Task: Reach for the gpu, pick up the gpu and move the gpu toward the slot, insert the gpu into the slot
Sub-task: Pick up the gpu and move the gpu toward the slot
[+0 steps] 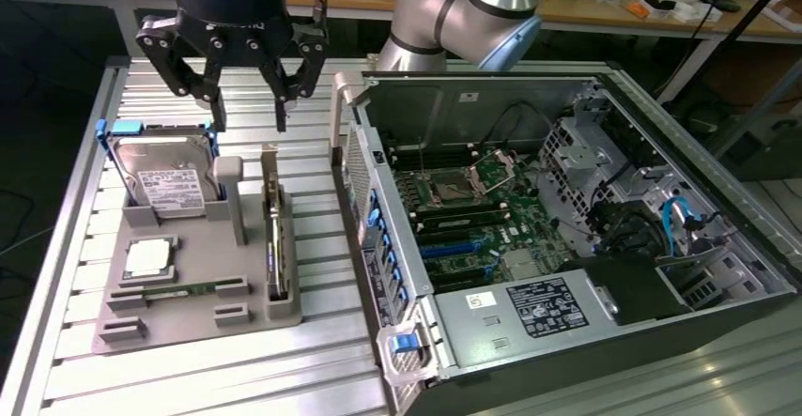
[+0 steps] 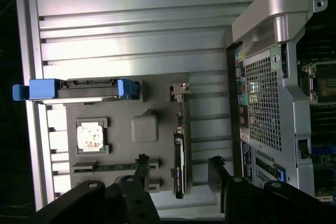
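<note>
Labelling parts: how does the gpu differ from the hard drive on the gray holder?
The gpu is a thin dark card; the hard drive is boxy silver with a white label. The hard drive carries blue rails; the gpu none. Both stand in the gray holder.

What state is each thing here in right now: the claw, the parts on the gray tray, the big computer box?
claw: open, empty, above the tray.
gpu: standing on edge in the gray tray, not gripped.
hard drive: upright in the tray.
processor chip: lying flat.
memory stick: lying flat.
computer case: side open, motherboard exposed.
</note>
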`<state>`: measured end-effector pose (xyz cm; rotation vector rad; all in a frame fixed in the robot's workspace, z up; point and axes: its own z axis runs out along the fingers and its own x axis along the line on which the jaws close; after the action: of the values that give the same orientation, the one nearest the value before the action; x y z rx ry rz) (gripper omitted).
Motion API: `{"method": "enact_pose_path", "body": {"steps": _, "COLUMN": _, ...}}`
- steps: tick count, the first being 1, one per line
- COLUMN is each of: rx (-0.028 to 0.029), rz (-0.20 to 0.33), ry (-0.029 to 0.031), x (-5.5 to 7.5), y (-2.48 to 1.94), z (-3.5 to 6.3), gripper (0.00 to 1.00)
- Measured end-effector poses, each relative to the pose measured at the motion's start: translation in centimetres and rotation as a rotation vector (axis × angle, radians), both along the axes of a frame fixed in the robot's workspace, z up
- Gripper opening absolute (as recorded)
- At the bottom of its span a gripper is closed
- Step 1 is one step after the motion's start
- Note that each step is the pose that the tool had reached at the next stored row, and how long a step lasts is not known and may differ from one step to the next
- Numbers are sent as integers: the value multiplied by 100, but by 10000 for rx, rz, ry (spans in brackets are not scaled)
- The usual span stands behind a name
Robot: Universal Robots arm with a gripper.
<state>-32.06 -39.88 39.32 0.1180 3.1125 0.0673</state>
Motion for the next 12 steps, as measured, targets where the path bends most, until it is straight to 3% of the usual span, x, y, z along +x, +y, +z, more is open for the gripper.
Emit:
{"method": "enact_pose_path", "body": {"steps": 1, "rx": 0, "rz": 2, "ry": 0, "x": 0, "y": 0, "z": 0, "gripper": 60}}
{"method": "enact_pose_path", "body": {"steps": 2, "rx": -19, "rz": 42, "ry": 2, "x": 0, "y": 1, "z": 0, "gripper": 60}}
{"method": "enact_pose_path", "body": {"steps": 7, "rx": -186, "rz": 407, "ry": 52, "x": 1, "y": 1, "z": -9, "gripper": 60}}
{"method": "enact_pose_path", "body": {"steps": 9, "rx": -206, "rz": 471, "ry": 71, "x": 1, "y": 1, "z": -16, "gripper": 60}}
{"method": "enact_pose_path", "body": {"steps": 12, "rx": -218, "rz": 482, "ry": 145, "x": 1, "y": 0, "z": -35, "gripper": 60}}
